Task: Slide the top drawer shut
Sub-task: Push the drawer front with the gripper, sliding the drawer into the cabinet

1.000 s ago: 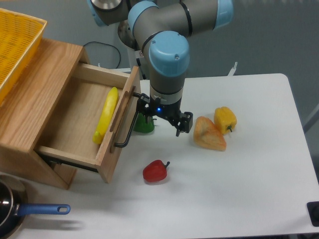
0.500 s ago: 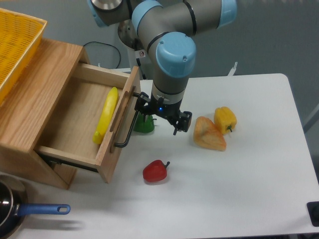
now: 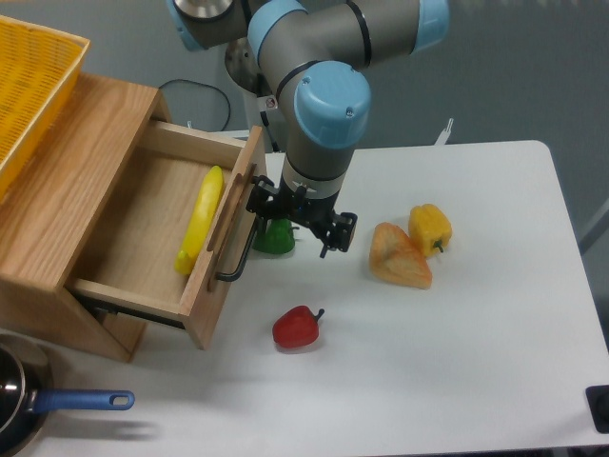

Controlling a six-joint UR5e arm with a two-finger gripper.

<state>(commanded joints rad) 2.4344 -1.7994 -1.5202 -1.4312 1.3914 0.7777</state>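
Observation:
The top drawer (image 3: 221, 249) of light oak stands pulled far out of the wooden cabinet (image 3: 67, 171), with its front panel facing right. A long black bar handle (image 3: 244, 249) runs along that panel. Inside the drawer lies a long yellow vegetable (image 3: 200, 219). My gripper (image 3: 292, 228) hangs open just right of the front panel. One of its fingers (image 3: 257, 202) is right against the upper end of the handle, and the other finger (image 3: 330, 238) is out over the table. Nothing is held between them.
A green pepper (image 3: 275, 238) sits under the gripper, partly hidden by it. A red pepper (image 3: 297, 327), a piece of tan bread and a yellow pepper (image 3: 430, 227) lie on the white table (image 3: 457, 362). A yellow basket (image 3: 29, 86) tops the cabinet. A blue-handled pan (image 3: 67, 402) is at the lower left.
The gripper has shifted left, up against the drawer front. The front panel and handle have moved slightly left, into the cabinet.

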